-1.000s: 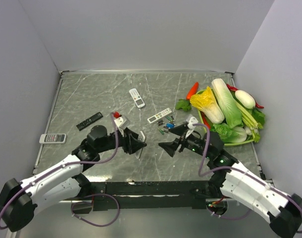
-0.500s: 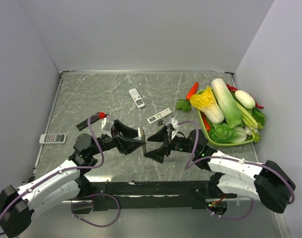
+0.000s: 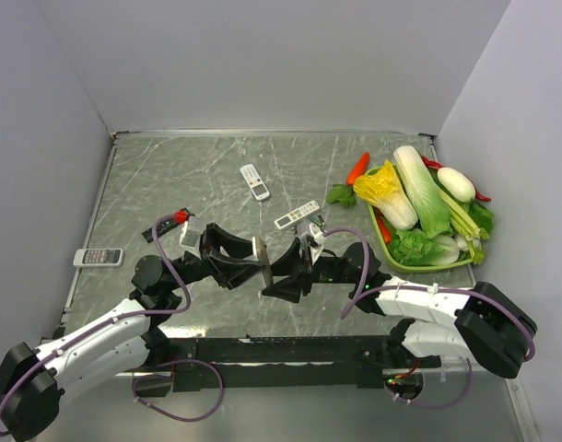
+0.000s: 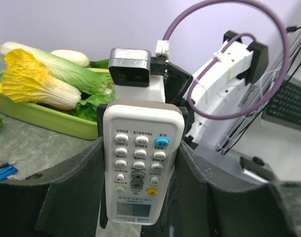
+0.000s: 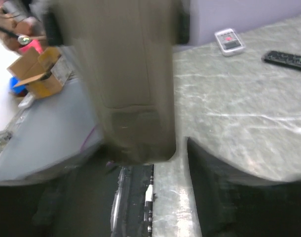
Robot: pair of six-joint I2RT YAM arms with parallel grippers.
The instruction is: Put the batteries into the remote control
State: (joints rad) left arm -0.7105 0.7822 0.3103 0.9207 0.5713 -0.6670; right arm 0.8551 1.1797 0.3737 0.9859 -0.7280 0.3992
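My left gripper (image 3: 253, 262) is shut on the remote control (image 3: 261, 259) and holds it upright above the table's near middle. In the left wrist view the remote control (image 4: 140, 163) shows its white buttoned front between the two dark fingers of the left gripper (image 4: 140, 148). My right gripper (image 3: 283, 274) faces it from the right. In the right wrist view the remote's grey-beige back (image 5: 131, 84) fills the space between the right gripper's (image 5: 140, 148) fingers, blurred, with a thin gap still showing at the right finger (image 5: 209, 168). A few batteries (image 4: 3, 170) lie on the table.
A green tray (image 3: 438, 262) of vegetables stands at the right. A slim white remote (image 3: 297, 214) and a small white remote (image 3: 254, 181) lie behind the grippers. A black remote (image 3: 157, 230) and another white remote (image 3: 98, 257) lie at the left.
Both arms have drawn together at the near middle. The right gripper has come up around the held remote's end and its jaws have narrowed.
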